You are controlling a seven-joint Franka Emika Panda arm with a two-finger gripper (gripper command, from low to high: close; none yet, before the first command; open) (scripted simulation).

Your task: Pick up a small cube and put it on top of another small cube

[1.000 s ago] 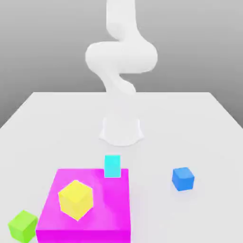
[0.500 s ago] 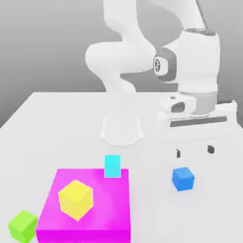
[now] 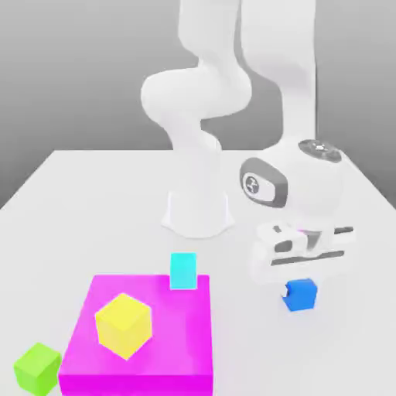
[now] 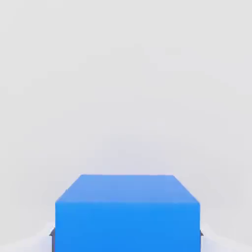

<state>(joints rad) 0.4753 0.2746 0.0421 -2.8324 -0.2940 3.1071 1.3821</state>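
One robot arm (image 3: 198,93), one gripper (image 3: 299,295), four blocks and one slab over a single pale counter (image 3: 247,340). In the exterior view, the arm's base stands near the center of the frame, and the gripper points downward at the right of the frame. The two jaws pinch the blue cube (image 3: 300,295), one against each of two opposite sides; the hand view shows both contacts. This cube, one of the task's small cubes, lies in the lower right of the exterior frame, well apart from the other three blocks. Whether its underside touches the counter cannot be told.

One magenta slab (image 3: 182,332), broad and flat, occupies the lower left and lower center of the frame. Two blocks rest on it: one yellow cube (image 3: 124,326), the larger, set at an angle to the slab's edges, and one cyan block (image 3: 183,271), upright at the slab's far edge, by its corner toward the exterior view's right. One green cube (image 3: 38,370) sits on the counter in the lower left corner of the frame, just beside the slab and turned at an angle. By color, the count is one each of blue, yellow, cyan and green; no block is stacked on another.
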